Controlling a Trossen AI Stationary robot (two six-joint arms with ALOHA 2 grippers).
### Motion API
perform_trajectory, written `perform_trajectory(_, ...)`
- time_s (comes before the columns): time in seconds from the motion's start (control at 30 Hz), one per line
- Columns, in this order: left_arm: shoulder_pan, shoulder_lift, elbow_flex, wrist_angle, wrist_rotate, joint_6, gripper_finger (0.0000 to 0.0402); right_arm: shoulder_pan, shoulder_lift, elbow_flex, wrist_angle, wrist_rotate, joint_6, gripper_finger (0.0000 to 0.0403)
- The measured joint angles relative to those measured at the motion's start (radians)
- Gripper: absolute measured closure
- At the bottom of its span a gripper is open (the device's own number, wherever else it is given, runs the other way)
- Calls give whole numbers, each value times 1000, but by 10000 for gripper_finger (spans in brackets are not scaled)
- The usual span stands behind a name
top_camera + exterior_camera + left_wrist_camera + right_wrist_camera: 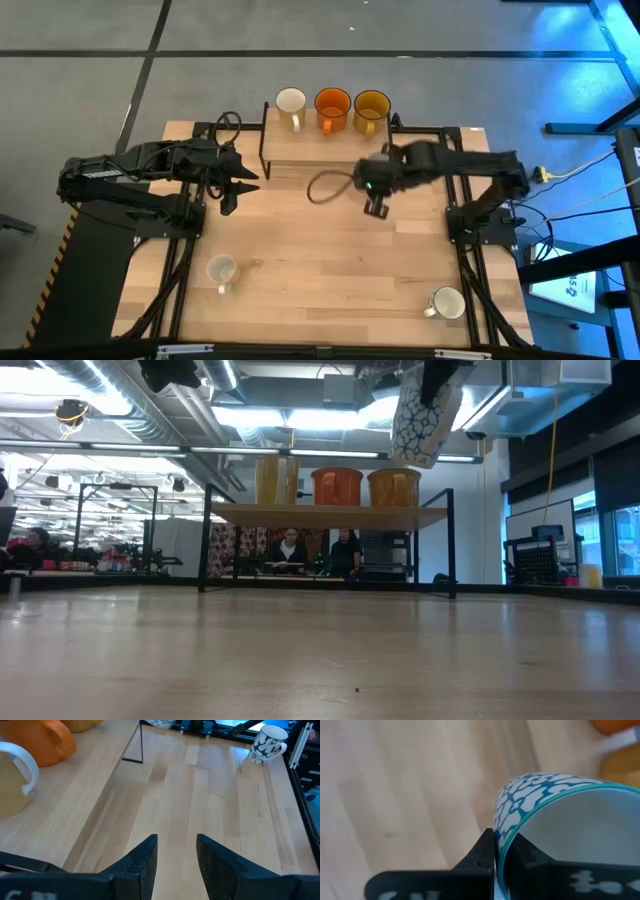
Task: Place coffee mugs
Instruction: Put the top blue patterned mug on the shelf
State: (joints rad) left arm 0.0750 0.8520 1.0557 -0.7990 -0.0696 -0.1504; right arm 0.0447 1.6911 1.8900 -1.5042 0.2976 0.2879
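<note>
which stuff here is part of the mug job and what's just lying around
Job:
- patterned mug, held by right gripper
- cream mug, orange mug, yellow mug on shelf
- two table mugs

Lying about:
- cable
- left gripper, idle

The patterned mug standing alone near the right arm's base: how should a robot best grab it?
Probably by the rim, from straight above. The lone mug stands upright, mouth open to the top, so one finger can go inside and one outside the wall, clear of its sideways handle. The right gripper pinches the held mug just so.
</note>
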Motion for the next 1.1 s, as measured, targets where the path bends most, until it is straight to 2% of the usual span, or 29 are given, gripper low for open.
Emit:
perform_trajectory(0.1,0,0,0,0,0,0,271,-79,47,68,-59,-9,-8,401)
perform_trajectory(0.17,0,0,0,0,0,0,271,-137,66,92,-67,-55,-6,401)
perform_trajectory(0.3,0,0,0,0,0,0,271,-240,84,95,-69,-167,46,401)
perform_trajectory(0.43,0,0,0,-1,0,0,271,-302,95,95,-68,-180,54,401)
perform_trajectory(0.7,0,0,0,-1,0,3,271,-366,133,92,-56,-186,24,399)
perform_trajectory(1.1,0,0,0,0,-2,3,271,-387,140,65,10,-183,-4,393)
